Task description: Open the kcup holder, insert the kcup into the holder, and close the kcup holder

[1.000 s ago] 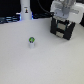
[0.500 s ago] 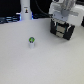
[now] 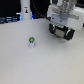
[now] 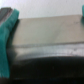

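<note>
The kcup (image 3: 31,41), a small white pod with a green top, stands upright on the white table, well to the exterior view's left of the arm. My black gripper hangs at the back right. In the wrist view the gripper (image 4: 44,37) is open. Its green fingertips (image 4: 7,22) stand wide apart at the two sides, and a dark and light edge of the holder (image 4: 45,47) lies blurred between them. I cannot tell whether the fingers touch it.
A tall white bottle-like object with a small dark logo (image 3: 25,10) stands at the back, at the exterior view's left of the arm. The white table (image 3: 30,65) stretches toward the front. The background behind the table is dark.
The arm has moved down and toward the front. The kcup has not moved.
</note>
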